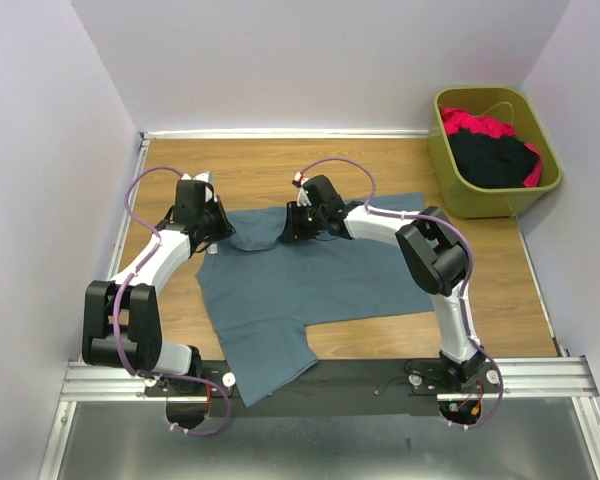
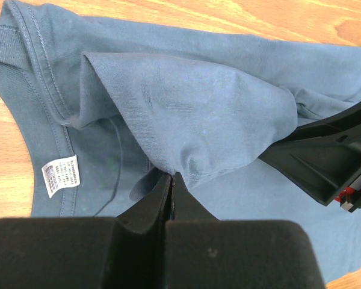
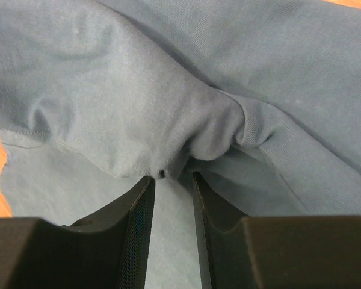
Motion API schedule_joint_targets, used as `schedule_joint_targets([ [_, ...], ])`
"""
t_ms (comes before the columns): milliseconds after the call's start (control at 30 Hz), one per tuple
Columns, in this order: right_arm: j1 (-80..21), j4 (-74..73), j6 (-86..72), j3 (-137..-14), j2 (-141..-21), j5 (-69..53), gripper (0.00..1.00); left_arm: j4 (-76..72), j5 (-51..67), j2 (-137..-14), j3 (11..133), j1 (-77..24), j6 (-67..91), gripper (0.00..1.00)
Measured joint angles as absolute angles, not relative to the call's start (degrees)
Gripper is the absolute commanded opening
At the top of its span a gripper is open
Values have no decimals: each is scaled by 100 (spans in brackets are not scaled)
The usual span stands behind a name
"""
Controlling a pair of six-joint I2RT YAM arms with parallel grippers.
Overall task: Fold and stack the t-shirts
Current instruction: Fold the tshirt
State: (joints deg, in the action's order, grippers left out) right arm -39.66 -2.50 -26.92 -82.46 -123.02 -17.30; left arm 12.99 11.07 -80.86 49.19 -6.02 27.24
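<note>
A slate-blue t-shirt (image 1: 310,280) lies spread on the wooden table, one sleeve hanging over the near edge. My left gripper (image 1: 212,238) is at its far left corner. In the left wrist view the left gripper (image 2: 170,176) is shut on a raised fold of the shirt (image 2: 186,102), next to the collar and its white label (image 2: 60,176). My right gripper (image 1: 295,228) sits at the shirt's far side, to the right of the collar; its jaws (image 3: 171,176) stand apart, with a bunch of the cloth (image 3: 138,90) at the fingertips. More t-shirts, one black (image 1: 495,160) and one red-pink (image 1: 470,123), lie in the bin.
An olive-green plastic bin (image 1: 460,190) stands at the back right corner of the table. Pale walls close in the left, far and right sides. The right gripper's black body (image 2: 328,156) shows close to the left fingers.
</note>
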Motion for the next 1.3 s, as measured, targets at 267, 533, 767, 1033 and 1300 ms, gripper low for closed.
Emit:
schedule_joint_targets([
  [267, -3968, -180, -2692, -8348, -12376, -1811, 37, 1299, 1109, -8086, 4919, -602, 2740, 3],
  [533, -3968, -137, -2694, -8403, -12488, -1876, 24, 1299, 1109, -8086, 4919, -602, 2762, 2],
  [767, -3968, -137, -2692, -8403, -12505, -1881, 7, 1297, 1111, -8086, 4919, -602, 2799, 0],
  [1033, -3968, -130, -2694, -8324, -12468, -1876, 3, 1306, 1109, -8042, 4919, -602, 2849, 0],
  [1300, -3968, -141, -2773, -7959, -12014, -1881, 3, 1610, 1107, -7784, 4917, -602, 2897, 0],
])
